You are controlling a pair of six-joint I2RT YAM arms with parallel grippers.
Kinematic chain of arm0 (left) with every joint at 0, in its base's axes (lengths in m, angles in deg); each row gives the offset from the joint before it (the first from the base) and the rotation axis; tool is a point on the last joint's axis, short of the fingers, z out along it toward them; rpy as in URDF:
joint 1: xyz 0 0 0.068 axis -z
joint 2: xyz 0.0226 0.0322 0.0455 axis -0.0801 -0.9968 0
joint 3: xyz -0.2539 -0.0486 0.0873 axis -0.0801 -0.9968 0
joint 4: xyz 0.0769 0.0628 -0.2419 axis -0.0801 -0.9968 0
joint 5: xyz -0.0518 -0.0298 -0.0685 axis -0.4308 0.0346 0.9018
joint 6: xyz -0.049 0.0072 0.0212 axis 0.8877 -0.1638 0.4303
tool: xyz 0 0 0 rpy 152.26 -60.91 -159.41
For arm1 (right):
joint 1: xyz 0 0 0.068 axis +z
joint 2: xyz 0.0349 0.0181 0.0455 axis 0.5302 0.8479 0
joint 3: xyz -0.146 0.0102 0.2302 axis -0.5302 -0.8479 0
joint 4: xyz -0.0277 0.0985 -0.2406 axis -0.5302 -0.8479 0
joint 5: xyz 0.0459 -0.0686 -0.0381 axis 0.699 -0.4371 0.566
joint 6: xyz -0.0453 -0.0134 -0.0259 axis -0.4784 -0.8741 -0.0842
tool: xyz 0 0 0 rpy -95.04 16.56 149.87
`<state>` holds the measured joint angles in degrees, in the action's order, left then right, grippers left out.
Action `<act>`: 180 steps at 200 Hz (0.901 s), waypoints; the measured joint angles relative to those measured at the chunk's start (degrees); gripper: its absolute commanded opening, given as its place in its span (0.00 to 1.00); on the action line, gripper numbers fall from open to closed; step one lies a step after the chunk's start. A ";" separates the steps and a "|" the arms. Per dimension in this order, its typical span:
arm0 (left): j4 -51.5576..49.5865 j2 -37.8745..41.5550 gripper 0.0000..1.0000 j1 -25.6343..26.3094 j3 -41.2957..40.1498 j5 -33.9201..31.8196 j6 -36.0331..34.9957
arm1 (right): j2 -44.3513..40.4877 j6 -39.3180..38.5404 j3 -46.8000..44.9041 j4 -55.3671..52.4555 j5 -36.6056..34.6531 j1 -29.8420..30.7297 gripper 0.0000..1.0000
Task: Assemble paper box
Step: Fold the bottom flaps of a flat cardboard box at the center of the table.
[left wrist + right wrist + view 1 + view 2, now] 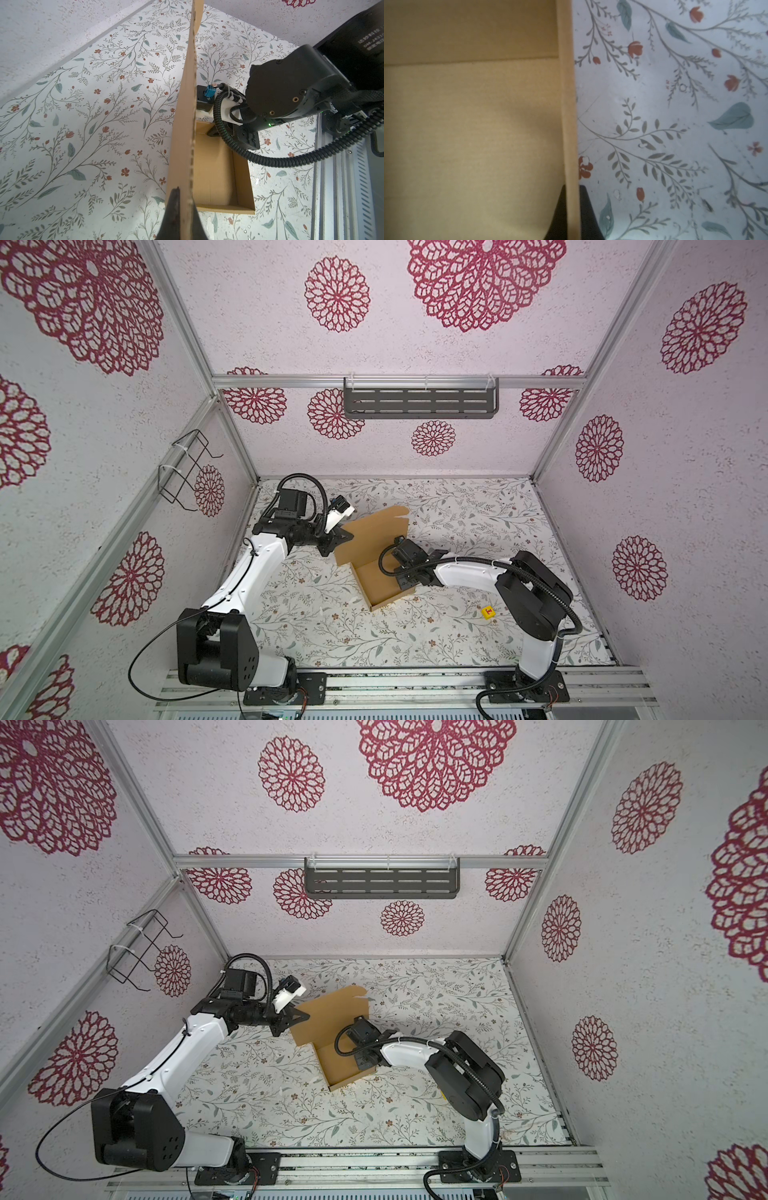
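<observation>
I see the paper box sitting mid-table on the floral tabletop with its lid flap raised, my left gripper pinched shut on that flap's edge and my right gripper clamped tight on the side wall.

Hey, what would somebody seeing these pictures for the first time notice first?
The tan paper box sits mid-way across the floral table with its lid flap raised. The left gripper is clamped on the lid's edge and the right gripper on a side wall. Next come the big red flower prints on the walls, then a tiny yellow cube on the table near the right arm.
</observation>
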<state>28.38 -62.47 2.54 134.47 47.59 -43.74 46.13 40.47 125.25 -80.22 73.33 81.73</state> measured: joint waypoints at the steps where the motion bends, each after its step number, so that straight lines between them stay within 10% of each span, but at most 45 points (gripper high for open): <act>1: 0.00 0.00 0.00 0.00 0.00 0.00 0.00 | 0.00 0.00 0.00 0.00 0.00 0.00 0.00; 56: -0.04 0.00 0.06 0.00 -0.02 -0.42 0.02 | -2.14 0.11 -2.32 1.01 0.13 -0.07 0.58; 128: -0.15 0.00 0.42 0.00 -0.02 1.09 -0.02 | -17.29 -2.40 -6.08 1.42 3.19 -2.62 0.65; 180: -0.50 0.37 0.46 -0.42 -0.04 2.01 -0.20 | -24.48 -8.39 -5.40 2.01 10.75 -11.30 0.65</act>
<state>27.88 -62.10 2.13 134.42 49.60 -43.93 21.65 32.08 119.85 -78.21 84.08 70.43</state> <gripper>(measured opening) 0.463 0.654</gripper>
